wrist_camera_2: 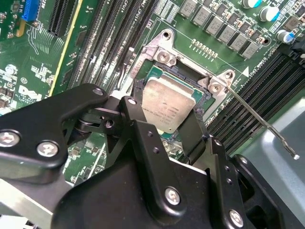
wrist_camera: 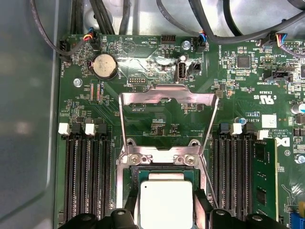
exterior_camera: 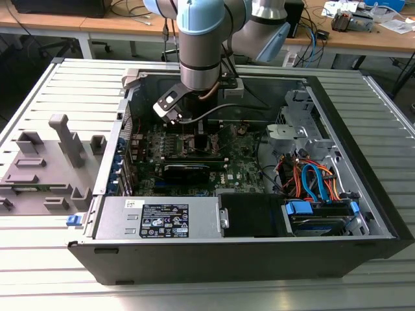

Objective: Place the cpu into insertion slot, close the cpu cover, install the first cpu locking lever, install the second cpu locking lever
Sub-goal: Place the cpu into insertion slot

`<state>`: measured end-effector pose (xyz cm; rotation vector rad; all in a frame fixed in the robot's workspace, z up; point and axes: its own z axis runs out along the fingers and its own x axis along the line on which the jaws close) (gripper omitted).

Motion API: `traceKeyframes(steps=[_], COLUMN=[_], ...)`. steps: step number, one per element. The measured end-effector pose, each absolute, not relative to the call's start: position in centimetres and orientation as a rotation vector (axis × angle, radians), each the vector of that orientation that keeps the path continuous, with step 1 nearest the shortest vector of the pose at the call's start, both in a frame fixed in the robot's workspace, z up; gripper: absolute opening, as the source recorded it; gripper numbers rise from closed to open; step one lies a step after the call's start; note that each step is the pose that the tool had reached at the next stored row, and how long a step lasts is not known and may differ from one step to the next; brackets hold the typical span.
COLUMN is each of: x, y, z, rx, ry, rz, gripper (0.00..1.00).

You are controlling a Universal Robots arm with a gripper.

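Observation:
The cpu (wrist_camera: 164,200) (wrist_camera_2: 169,98) is a silvery square chip lying in or just over the insertion slot (wrist_camera: 159,160) (wrist_camera_2: 162,55), whose silver rim sits on the green board. My gripper (wrist_camera: 164,207) (wrist_camera_2: 167,117) (exterior_camera: 200,139) has its black fingers (wrist_camera: 201,205) against two opposite sides of the chip, shut on it. The cpu cover (wrist_camera: 167,98) stands swung open beyond the socket, its window showing the board behind. A thin wire locking lever (wrist_camera_2: 267,126) sticks out loose from a corner of the socket.
Memory slots (wrist_camera: 88,176) flank the socket, with one green module (wrist_camera: 264,181). Cables (wrist_camera: 214,28) hang over the board's edge. In the exterior view, a black graphics card (exterior_camera: 188,170), the power supply (exterior_camera: 159,217), a drive cage (exterior_camera: 318,188) and a grey fixture (exterior_camera: 52,162) outside the case.

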<state>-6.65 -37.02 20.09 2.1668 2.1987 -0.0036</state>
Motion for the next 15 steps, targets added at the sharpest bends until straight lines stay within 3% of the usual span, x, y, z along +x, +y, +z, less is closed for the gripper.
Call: traceKeyframes(steps=[15], x=[-6.41], y=[-36.87], z=[20.06], rx=[2.169], ry=[2.199], rz=[-0.004], gripper=[0.55])
